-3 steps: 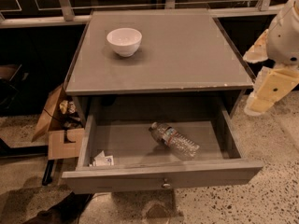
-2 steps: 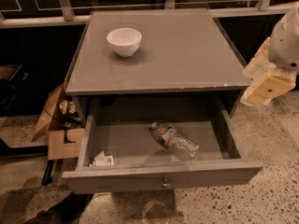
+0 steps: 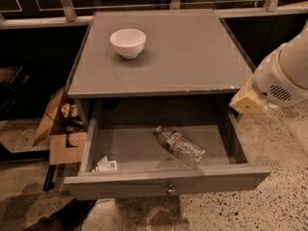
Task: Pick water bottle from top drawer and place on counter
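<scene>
The gripper point(image 3: 248, 102), a pale yellowish block at the end of the white arm point(image 3: 284, 76), hangs just beside the front right corner of the tabletop point(image 3: 192, 52); it touches nothing that I can see; whether it is wide or narrow I cannot tell from where I stand. Below it and to its left the top drawer point(image 3: 144, 184) stands open, its small round knob point(image 3: 170, 190) in the middle of the front panel; the drawer's right wall runs almost directly under the gripper.

The water bottle point(image 3: 180, 145) lies on its side on the drawer floor, well apart from the gripper, lower and to its left; it lies slantwise, neck towards the back left and base towards the front right, near the drawer's middle, with a dark and reddish label band around the crinkled clear plastic. Farther left still, in the drawer's front left corner, lies a small white paper packet point(image 3: 107, 165).

Up on the tabletop, far to the left of the gripper and nearer the back edge, a white bowl point(image 3: 128, 43) sits upright; the tabletop's front edge looks chipped. A cardboard box point(image 3: 60, 138) with open flaps stands on the speckled floor point(image 3: 269, 206) against the cabinet's left side.
</scene>
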Robot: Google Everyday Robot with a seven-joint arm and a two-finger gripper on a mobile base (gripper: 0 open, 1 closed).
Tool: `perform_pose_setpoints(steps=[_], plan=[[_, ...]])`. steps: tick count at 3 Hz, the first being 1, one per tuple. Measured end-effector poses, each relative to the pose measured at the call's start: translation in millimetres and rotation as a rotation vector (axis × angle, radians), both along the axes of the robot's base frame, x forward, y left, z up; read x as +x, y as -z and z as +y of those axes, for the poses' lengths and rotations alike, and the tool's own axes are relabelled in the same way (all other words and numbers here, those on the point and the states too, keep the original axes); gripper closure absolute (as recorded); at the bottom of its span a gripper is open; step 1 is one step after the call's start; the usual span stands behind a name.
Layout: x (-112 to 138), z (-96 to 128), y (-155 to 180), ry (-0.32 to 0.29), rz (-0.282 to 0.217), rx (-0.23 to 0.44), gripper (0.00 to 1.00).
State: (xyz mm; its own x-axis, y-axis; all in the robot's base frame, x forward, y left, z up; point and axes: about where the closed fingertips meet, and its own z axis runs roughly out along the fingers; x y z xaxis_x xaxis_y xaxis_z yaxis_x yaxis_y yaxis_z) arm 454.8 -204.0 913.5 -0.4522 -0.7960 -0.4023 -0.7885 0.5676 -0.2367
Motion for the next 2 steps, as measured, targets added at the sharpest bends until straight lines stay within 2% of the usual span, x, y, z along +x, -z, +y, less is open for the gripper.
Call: perform_pose_setpoints(steps=[1,2], plan=[[20.8,13.2,38.9,0.117,0.001,0.082,1.00],[36.8,30.9,75.6,0.189,0.017,0.131,1.00]])
